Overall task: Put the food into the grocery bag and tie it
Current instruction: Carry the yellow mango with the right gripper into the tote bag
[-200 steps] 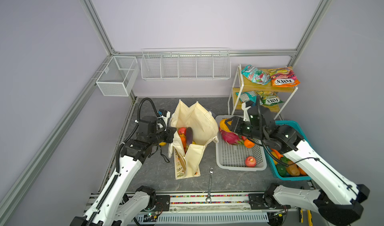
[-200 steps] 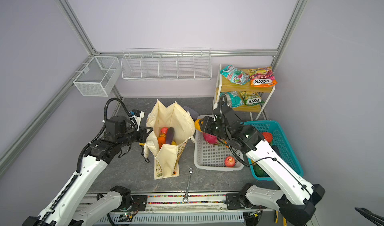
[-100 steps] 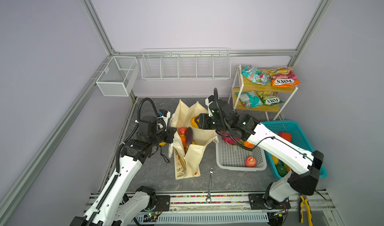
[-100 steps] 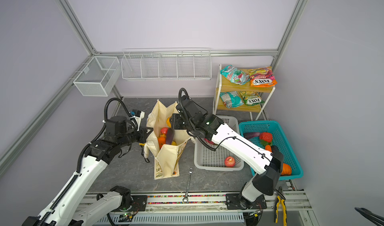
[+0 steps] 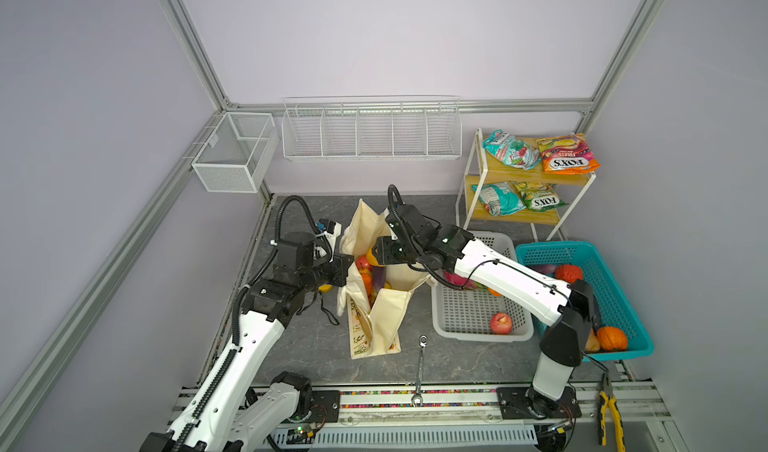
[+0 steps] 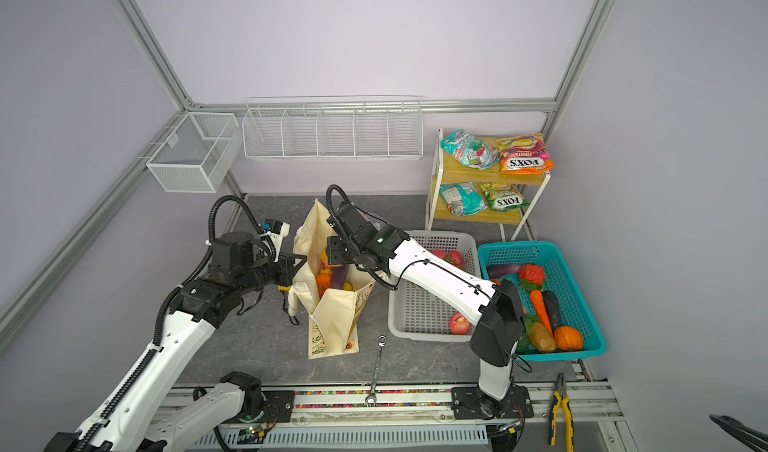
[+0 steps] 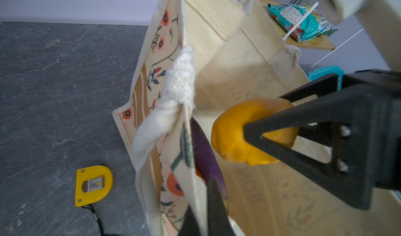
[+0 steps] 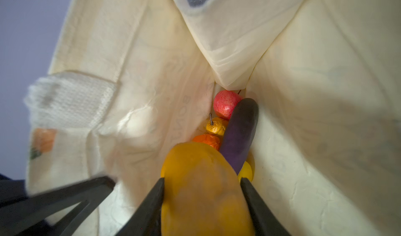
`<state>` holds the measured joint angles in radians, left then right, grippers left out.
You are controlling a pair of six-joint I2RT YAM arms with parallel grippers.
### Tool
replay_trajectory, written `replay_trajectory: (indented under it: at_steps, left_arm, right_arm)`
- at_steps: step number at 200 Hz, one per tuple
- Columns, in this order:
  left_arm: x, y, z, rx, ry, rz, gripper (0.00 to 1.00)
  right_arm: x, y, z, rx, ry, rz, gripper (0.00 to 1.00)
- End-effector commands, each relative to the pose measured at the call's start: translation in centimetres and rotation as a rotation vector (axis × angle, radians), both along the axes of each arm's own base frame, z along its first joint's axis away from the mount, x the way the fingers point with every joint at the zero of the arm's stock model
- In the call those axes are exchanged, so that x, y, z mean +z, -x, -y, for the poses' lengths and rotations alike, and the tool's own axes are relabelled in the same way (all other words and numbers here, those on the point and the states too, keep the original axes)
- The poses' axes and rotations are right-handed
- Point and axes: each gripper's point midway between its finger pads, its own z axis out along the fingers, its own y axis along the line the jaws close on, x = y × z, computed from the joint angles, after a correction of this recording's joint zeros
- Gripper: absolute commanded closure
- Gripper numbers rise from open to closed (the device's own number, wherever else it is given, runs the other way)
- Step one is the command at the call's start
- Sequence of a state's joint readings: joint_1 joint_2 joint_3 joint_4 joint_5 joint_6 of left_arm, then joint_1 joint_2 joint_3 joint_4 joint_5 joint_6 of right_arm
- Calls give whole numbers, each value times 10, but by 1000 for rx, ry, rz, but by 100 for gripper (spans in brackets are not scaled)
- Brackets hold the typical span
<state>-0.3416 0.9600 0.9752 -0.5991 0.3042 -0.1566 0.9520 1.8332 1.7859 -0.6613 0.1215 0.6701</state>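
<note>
Partway through packing, judging by the grocery bag (image 5: 388,317) standing open on the desk (image 5: 307,346) with a red apple (image 8: 225,103), an eggplant (image 8: 238,135) and some orange and yellow pieces (image 8: 213,126) at its bottom. Pinching the bag's wall between the closed left fingers (image 7: 214,202), and clasping a yellow-orange fruit (image 8: 199,191) between the half-spread right fingers (image 8: 152,202) just inside the mouth, not yet released. Left to do, seemingly: dropping this fruit, fetching the remaining fruits (image 5: 500,322) from the grey basket (image 5: 469,313), the vegetables (image 6: 539,308) in the teal basket (image 5: 615,288) and the snack packets (image 5: 567,159) on the shelf (image 5: 496,169), then tying the handles (image 7: 180,78).
</note>
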Motion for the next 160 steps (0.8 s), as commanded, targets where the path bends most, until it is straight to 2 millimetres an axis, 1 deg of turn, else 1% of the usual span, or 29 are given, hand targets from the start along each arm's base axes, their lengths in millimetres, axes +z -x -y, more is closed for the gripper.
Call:
replay_trajectory:
  at_steps: [1, 73, 132, 160]
  left_arm:
    - [3, 0, 6, -25, 14, 20, 100]
    - [5, 0, 4, -17, 8, 28, 100]
    - [4, -1, 4, -17, 6, 23, 100]
    - [5, -1, 3, -13, 3, 29, 100]
  right_arm:
    - [-7, 3, -5, 37, 30, -3, 49]
    - [-49, 5, -21, 93, 102, -61, 45]
    - [-77, 9, -32, 122, 134, -104, 44]
    - [-91, 9, -36, 134, 164, -124, 42]
